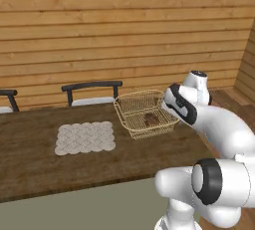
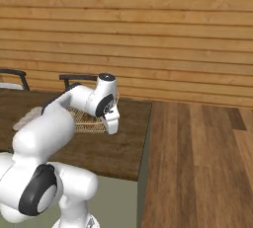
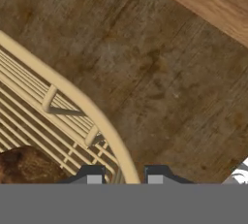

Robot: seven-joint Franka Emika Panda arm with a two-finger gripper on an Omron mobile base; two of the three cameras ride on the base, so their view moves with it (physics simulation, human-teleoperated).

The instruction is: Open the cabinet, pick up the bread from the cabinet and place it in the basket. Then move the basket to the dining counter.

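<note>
The pale gold wire basket (image 1: pixel 144 112) stands on the dark-brown dining counter (image 1: pixel 74 164) near its right end. The bread (image 1: pixel 151 120), a small dark-brown lump, lies inside it. In the hand view the basket's rim (image 3: pixel 77 97) curves down between my two dark fingertips, and my gripper (image 3: pixel 124 179) is open around that rim, with the bread (image 3: pixel 29 167) just to the left inside the mesh. In the right base view the gripper (image 2: pixel 111 129) points down at the basket's near right side (image 2: pixel 86 121). The cabinet is out of view.
A round-patterned pale placemat (image 1: pixel 84 138) lies left of the basket. Two dark chairs (image 1: pixel 92 92) (image 1: pixel 7 99) stand behind the counter against a wood-plank wall. The counter's right edge (image 2: pixel 146 138) drops to a wooden floor (image 2: pixel 197 148).
</note>
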